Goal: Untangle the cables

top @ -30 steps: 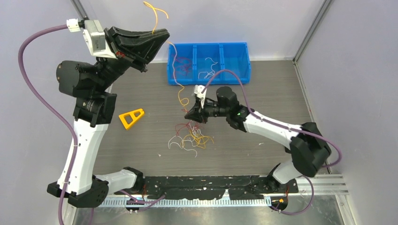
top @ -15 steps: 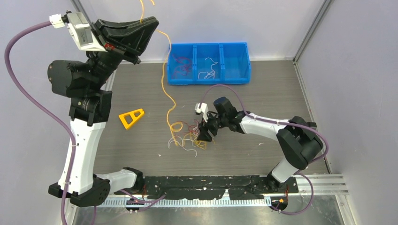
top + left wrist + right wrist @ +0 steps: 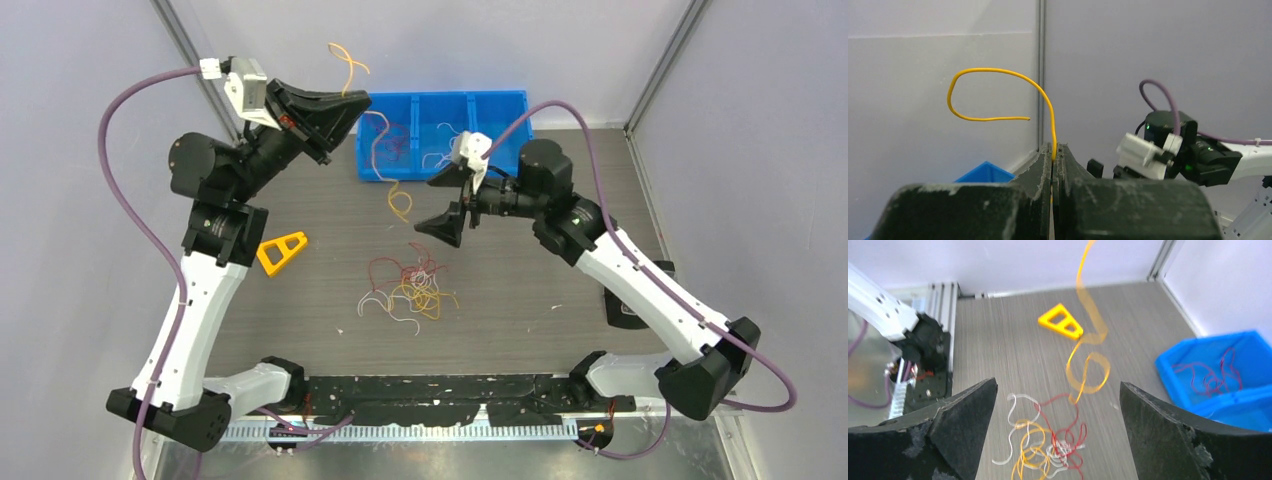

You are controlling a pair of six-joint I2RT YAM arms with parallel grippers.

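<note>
The cables form a small tangle (image 3: 410, 290) of red, yellow-orange and white wires on the table's middle. One yellow cable (image 3: 385, 160) hangs free of it, clamped in my left gripper (image 3: 356, 101), which is shut and held high near the blue bin. Its top end curls above the jaws (image 3: 998, 71). My right gripper (image 3: 452, 205) hovers open and empty above and behind the tangle (image 3: 1048, 440). Through the open right gripper (image 3: 1058, 387) I see the hanging yellow cable (image 3: 1088, 365), blurred.
A blue three-compartment bin (image 3: 445, 150) at the back holds red wires on the left and white ones in the middle. A yellow triangular piece (image 3: 280, 250) lies left of the tangle. Walls close the back and sides.
My right gripper has opened, let go at the tangle and risen back to the right. The left gripper came down a little and the yellow cable came free of the tangle.
</note>
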